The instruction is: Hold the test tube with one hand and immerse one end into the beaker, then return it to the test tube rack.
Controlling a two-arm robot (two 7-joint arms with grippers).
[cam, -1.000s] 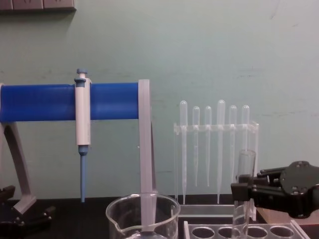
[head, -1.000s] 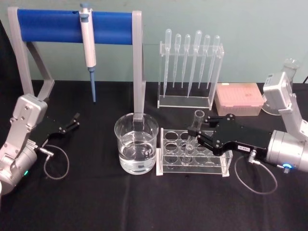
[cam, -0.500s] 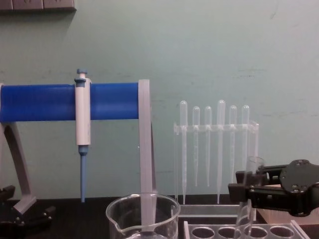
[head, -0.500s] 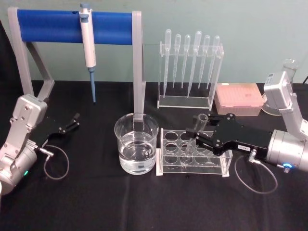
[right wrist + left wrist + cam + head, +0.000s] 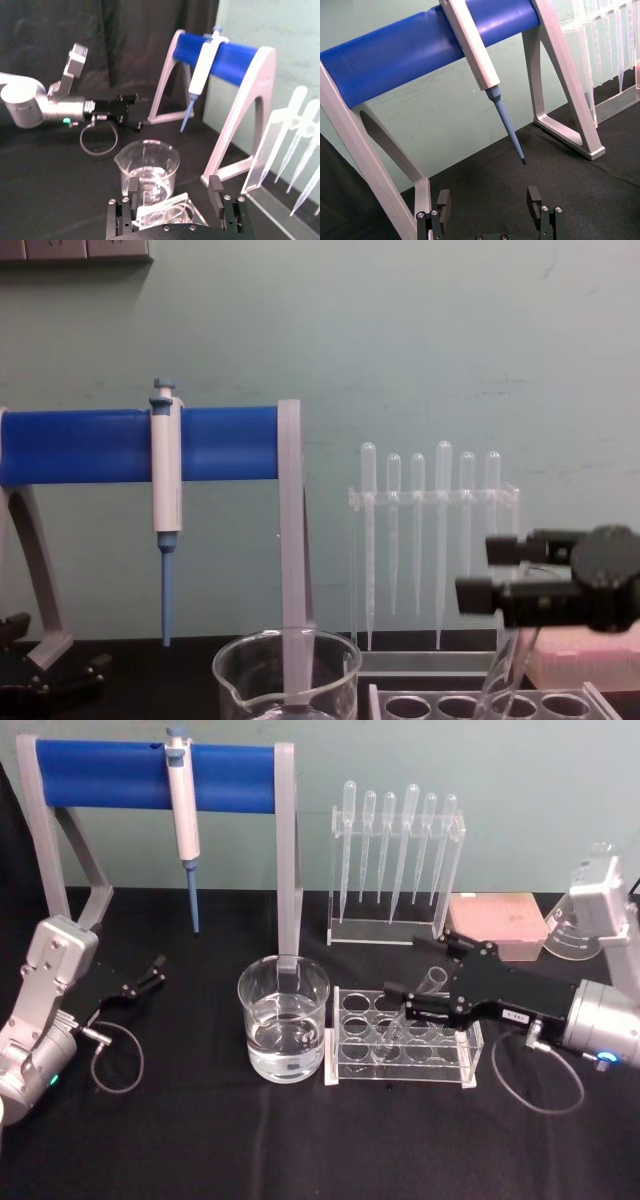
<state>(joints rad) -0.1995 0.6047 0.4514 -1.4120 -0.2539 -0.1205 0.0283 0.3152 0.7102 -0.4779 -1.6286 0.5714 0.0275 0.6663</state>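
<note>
One clear, tilted test tube (image 5: pixel 425 995)

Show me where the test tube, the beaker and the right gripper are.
test tube (image 5: pixel 433 980): head view, open upper end.
beaker (image 5: pixel 283 1020): head view, glass wall.
right gripper (image 5: pixel 400 1003): head view, between fingertips.

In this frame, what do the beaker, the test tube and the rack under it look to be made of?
The beaker looks like clear glass: see-through, with a bright rim and liquid showing inside. The test tube, leaning in the rack with the right tool open around it, also looks like clear glass. The rack is transparent with flat, sharp-edged plates, probably acrylic, though glass cannot be excluded.
</note>
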